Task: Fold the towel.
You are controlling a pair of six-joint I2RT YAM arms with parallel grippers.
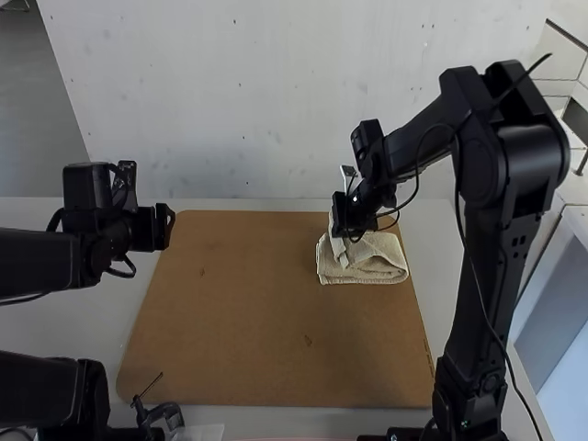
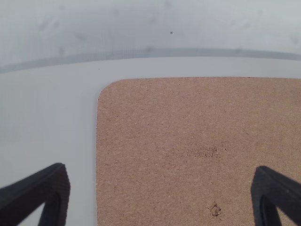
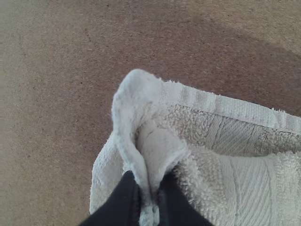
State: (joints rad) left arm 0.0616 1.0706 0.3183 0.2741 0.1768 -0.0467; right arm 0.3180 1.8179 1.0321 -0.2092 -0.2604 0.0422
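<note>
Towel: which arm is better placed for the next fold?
Likely the right: the right hand pinches the towel, while the open left hand hangs near the opposite side of the board.

On the table [image 1: 101, 322] lies the board [image 1: 230, 303], the towel [image 1: 378, 266] on its back right.

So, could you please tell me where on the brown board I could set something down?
Bare: the brown board between the towel and its left edge, and between towel and near edge. Crowded: the far right, where the right gripper pinches the towel.
</note>
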